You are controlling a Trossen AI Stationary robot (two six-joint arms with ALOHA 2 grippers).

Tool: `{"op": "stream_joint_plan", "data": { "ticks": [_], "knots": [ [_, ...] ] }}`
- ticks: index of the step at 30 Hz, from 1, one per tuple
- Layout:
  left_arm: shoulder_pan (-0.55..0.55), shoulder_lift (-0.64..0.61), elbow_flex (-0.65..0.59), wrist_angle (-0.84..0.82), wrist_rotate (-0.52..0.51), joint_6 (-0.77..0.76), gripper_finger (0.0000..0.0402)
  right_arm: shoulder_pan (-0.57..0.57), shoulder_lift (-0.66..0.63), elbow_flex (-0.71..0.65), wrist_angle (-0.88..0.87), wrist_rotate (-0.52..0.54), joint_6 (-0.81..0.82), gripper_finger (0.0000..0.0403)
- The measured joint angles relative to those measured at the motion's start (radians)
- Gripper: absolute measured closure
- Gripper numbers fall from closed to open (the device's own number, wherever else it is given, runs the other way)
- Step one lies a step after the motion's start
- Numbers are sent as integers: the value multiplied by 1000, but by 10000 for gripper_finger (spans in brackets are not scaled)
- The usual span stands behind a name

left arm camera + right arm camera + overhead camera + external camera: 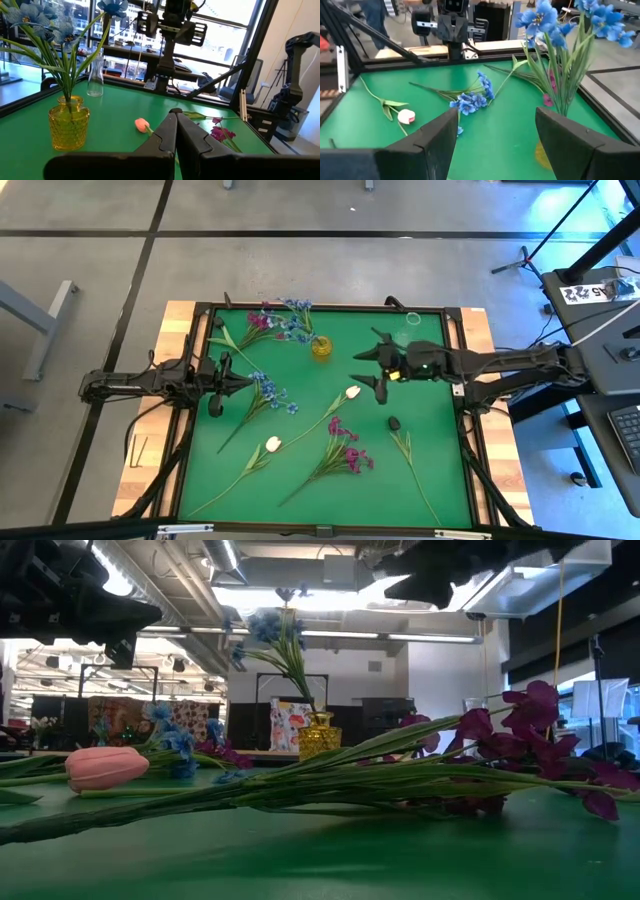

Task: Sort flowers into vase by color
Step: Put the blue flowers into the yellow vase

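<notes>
A yellow glass vase [320,347] stands at the table's far middle with blue flowers [296,318] upright in it. Loose on the mat lie a blue flower [266,390], two pink tulips [352,392] [273,444], a magenta flower [345,452] near the front and another magenta flower [258,322] at the far left. My left gripper [250,380] is shut and hovers beside the loose blue flower's blossoms. My right gripper [368,367] is open, just right of the yellow vase [544,152], with nothing between its fingers [440,132].
A clear glass vase [412,317] stands at the far right of the mat. A black tulip with a leafy stem [412,465] lies at the right front. A raised dark frame [330,306] borders the mat.
</notes>
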Motion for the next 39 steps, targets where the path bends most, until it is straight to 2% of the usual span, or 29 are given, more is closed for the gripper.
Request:
{"op": "stream_joint_plan", "data": {
  "ticks": [6,12,17,22,27,33,39],
  "knots": [
    [0,0,0,2,-18,0,401,35,-128,-152,116,67,50,139],
    [0,0,0,-6,-19,-2,401,64,-200,-259,248,103,60,139],
    [0,0,0,-8,-107,-3,401,63,-210,-320,333,103,41,139],
    [0,1,0,-3,-165,-4,401,62,-210,-349,415,113,-60,139],
    [0,6,4,-6,-235,-4,401,60,-210,-373,579,113,-194,139],
    [1,6,4,-5,-241,-32,401,-43,-210,-373,621,109,-263,139],
    [27,6,12,-24,-263,-37,401,-167,-210,-373,618,-5,-206,139]
  ]
}}
